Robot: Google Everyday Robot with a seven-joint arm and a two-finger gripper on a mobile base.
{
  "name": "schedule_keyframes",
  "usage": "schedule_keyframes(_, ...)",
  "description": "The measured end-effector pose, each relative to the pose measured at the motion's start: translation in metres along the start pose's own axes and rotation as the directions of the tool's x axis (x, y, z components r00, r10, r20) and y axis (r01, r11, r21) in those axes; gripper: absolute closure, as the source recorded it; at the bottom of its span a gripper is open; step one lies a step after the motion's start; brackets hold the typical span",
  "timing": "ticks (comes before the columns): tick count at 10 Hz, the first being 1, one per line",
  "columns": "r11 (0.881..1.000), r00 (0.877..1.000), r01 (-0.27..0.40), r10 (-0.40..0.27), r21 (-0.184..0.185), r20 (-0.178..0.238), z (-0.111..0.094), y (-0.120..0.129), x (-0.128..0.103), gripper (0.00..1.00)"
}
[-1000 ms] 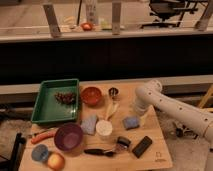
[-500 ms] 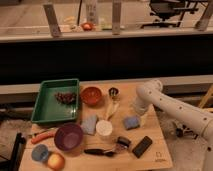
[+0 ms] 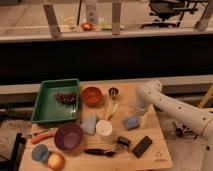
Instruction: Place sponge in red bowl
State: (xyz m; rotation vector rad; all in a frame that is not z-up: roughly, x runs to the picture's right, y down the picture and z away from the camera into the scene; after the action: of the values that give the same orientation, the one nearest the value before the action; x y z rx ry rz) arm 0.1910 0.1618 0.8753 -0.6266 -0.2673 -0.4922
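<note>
The table [image 3: 160,150] is carrying the same layout as a second ago; nothing on it is shifting. The arm [image 3: 170,107] is reaching in from the right and is keeping almost the same pose, its wrist bending downward. The red bowl [image 3: 91,95] is sitting beside the green tray [image 3: 45,107], appearing empty. The sponge [image 3: 131,123] is lying on the table, well apart from that bowl. The gripper [image 3: 141,116] is hovering just beside the sponge; whether it is wide or narrow cannot be told. Judgement: the grasp is not yet made, so the task is standing at its start.
</note>
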Motion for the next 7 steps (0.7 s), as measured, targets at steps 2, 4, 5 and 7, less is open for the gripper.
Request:
schedule_keyframes(2, 1.0, 1.0, 0.014, -0.014, -0.013, -0.005, 0.0012, 0.0019, -0.0037, 0.2)
schedule_keyframes(4, 1.0, 1.0, 0.017, -0.018, -0.023, -0.012, 0.0039, 0.0055, -0.0052, 0.3)
schedule_keyframes(5, 1.0, 1.0, 0.016, -0.016, -0.024, -0.014, 0.005, 0.0068, -0.0055, 0.4)
schedule_keyframes(7, 1.0, 1.0, 0.011, -0.012, -0.028, -0.013, 0.0082, 0.0098, -0.0048, 0.59)
